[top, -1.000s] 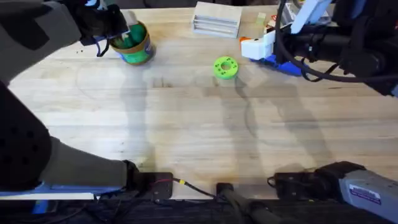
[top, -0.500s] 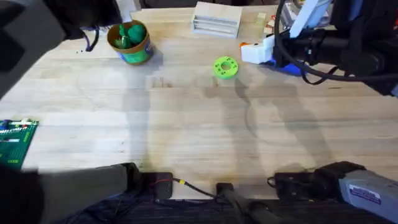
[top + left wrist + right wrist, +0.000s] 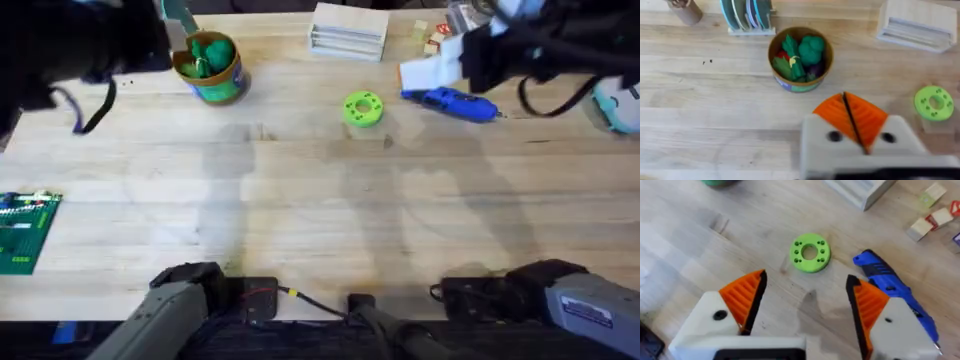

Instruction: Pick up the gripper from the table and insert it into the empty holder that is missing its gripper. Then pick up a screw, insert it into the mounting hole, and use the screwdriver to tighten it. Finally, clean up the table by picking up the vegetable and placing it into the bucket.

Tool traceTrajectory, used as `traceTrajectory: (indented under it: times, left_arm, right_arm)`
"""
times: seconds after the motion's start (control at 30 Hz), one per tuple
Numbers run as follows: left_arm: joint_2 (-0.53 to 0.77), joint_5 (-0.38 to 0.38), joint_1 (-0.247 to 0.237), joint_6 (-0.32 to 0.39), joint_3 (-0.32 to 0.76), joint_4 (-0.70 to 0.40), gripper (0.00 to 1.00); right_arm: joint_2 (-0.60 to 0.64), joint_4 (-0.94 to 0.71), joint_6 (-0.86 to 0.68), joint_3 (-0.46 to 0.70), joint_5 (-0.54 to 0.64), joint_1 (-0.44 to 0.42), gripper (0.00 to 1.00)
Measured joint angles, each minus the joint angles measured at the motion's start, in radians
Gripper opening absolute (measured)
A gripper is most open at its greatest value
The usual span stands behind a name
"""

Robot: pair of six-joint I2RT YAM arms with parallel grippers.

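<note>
The bucket (image 3: 800, 80) stands at the table's far left with a leafy green vegetable (image 3: 790, 62) and a round green ball inside it; overhead the bucket (image 3: 212, 70) sits just right of my dark left arm. My left gripper (image 3: 851, 122) hovers on the near side of the bucket, its orange pads pressed together on nothing. The blue screwdriver (image 3: 450, 102) lies on the wood at the far right. Above it my right gripper (image 3: 805, 305) stands open and empty, also seen overhead as a white right gripper (image 3: 418, 75). The loose gripper piece, the holder and the screw are out of view.
A lime-green disc (image 3: 362, 108) lies mid-table, left of the screwdriver. A pale wooden box (image 3: 348, 30) and small blocks (image 3: 430, 35) sit along the far edge. Stacked plates (image 3: 747, 15) stand behind the bucket. A green board (image 3: 22, 232) lies at the left edge.
My left arm has pulled back from over the bucket, uncovering the green board. My right gripper has shifted up and right, leaving the screwdriver lying in full view.
</note>
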Motion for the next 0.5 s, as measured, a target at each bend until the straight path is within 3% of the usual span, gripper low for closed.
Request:
traceTrajectory:
  times: [0.03, 0.2, 0.23, 0.5]
  left_arm:
    - [-0.026, 0.004, 0.000, 0.006, 0.000, -0.024, 0.106]
    - [-0.147, 0.031, 0.000, 0.006, 0.000, -0.110, 0.885]
    - [-0.167, 0.033, 0.000, 0.004, 0.000, -0.123, 0.963]
    - [-0.272, 0.040, 0.000, 0.006, 0.000, -0.158, 0.995]
  right_arm:
    - [0.000, -0.024, -0.007, 0.027, 0.000, 0.000, 0.991]
    - [0.000, -0.130, -0.026, 0.111, 0.000, 0.000, 0.991]
    - [0.000, -0.149, -0.028, 0.121, 0.000, 0.000, 0.991]
    - [0.000, -0.233, -0.028, 0.131, 0.000, 0.000, 0.991]
